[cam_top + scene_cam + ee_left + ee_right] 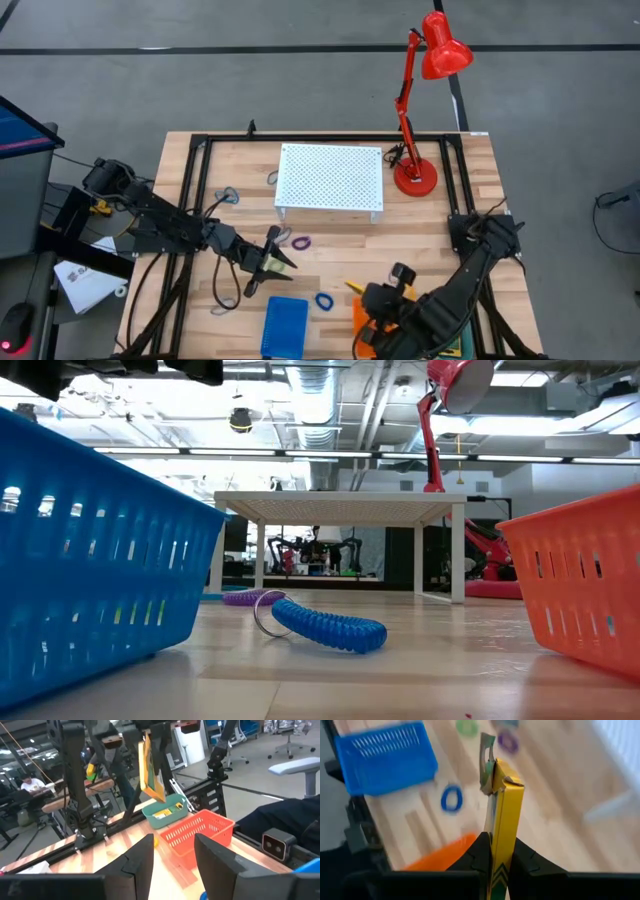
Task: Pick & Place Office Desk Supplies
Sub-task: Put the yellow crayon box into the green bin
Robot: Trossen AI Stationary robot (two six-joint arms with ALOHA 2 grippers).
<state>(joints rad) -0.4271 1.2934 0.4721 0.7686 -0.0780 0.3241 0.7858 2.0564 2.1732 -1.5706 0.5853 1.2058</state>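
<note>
Holding of Crayon Box Over Orange Basket

Clamped on a yellow crayon box [504,815], the right hand [496,851] is seen above the orange basket [362,316] near the front of the surface [450,210]. The left hand [172,851] is raised over the surface's left half, fingers apart, nothing between them. A blue loop [324,300] is found between the blue basket [285,325] and the orange one, a purple loop [301,242] behind it.

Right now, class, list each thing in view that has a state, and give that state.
Right gripper: shut on crayon box, box upright, flap open.
Left gripper: open, holding nothing.
Blue loop: lying on the table.
Red lamp: standing upright.
Blue basket: upright on the table.
</note>
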